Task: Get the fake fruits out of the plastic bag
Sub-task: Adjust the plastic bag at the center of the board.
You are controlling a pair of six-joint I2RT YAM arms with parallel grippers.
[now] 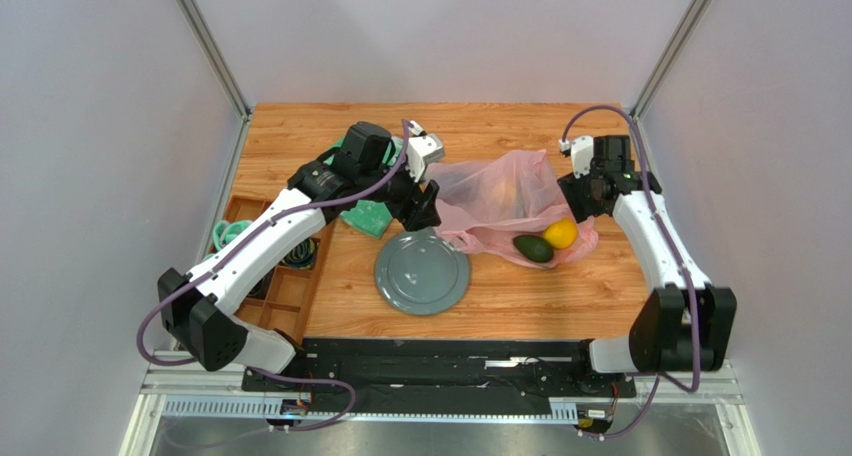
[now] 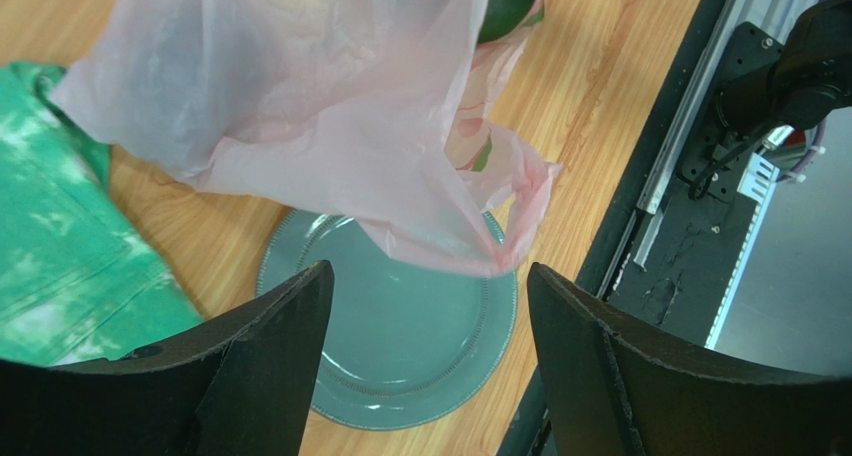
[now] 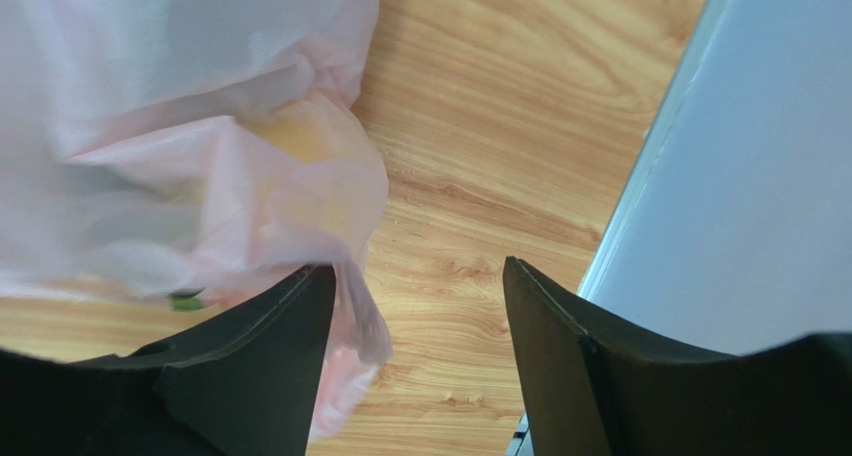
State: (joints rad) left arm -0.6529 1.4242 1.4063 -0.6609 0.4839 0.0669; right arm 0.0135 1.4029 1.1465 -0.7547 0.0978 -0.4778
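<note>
The pink plastic bag [image 1: 497, 198] lies crumpled mid-table. A dark green avocado [image 1: 534, 248] and a yellow-orange citrus [image 1: 561, 233] lie side by side at its near right end, on pink film. A pale yellow shape shows faintly through the bag. My left gripper [image 1: 424, 208] is open at the bag's left end, above the plate; in the left wrist view [image 2: 425, 281] the bag [image 2: 320, 106] hangs just ahead of the jaws, the avocado [image 2: 505, 1] beyond. My right gripper [image 1: 580, 198] is open at the bag's right end; in its view [image 3: 420, 281] bag film [image 3: 200, 126] brushes one finger.
A grey plate [image 1: 422, 271] lies in front of the bag, also in the left wrist view [image 2: 400, 346]. A flat green patterned cloth [image 1: 368, 216] lies under the left arm. A wooden compartment tray [image 1: 285, 286] with teal items stands at the left edge. White walls close in on both sides.
</note>
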